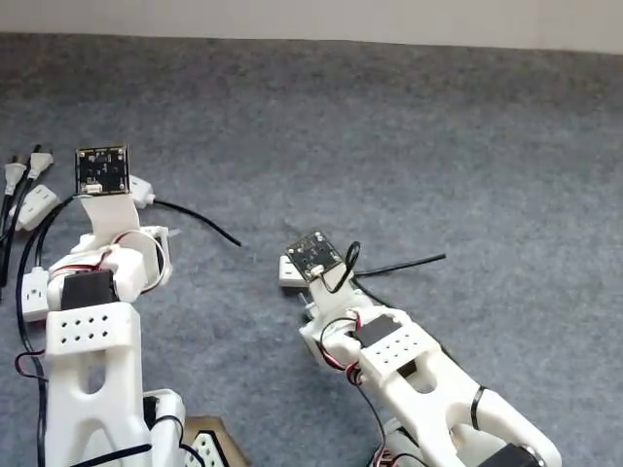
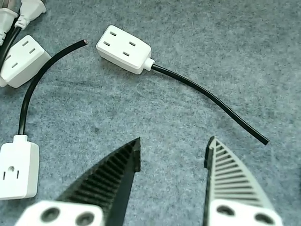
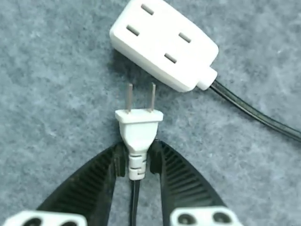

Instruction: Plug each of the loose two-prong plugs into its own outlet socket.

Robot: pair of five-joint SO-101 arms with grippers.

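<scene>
White two-prong plug (image 3: 138, 125), between the right gripper's still-open fingers, aims prongs at the white outlet block (image 3: 164, 44) (just ahead).

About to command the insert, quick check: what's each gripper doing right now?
Left gripper: open, empty.
Right gripper: part open around the white plug, its prongs pointing toward the socket block.

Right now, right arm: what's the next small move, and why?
Probably grip the plug, raise it and tilt its prongs toward the socket block's slotted face. The right arm's fingers stand open around the plug's neck; the prongs end just short of the block's side wall, so pushing straight would likely hit it.
</scene>
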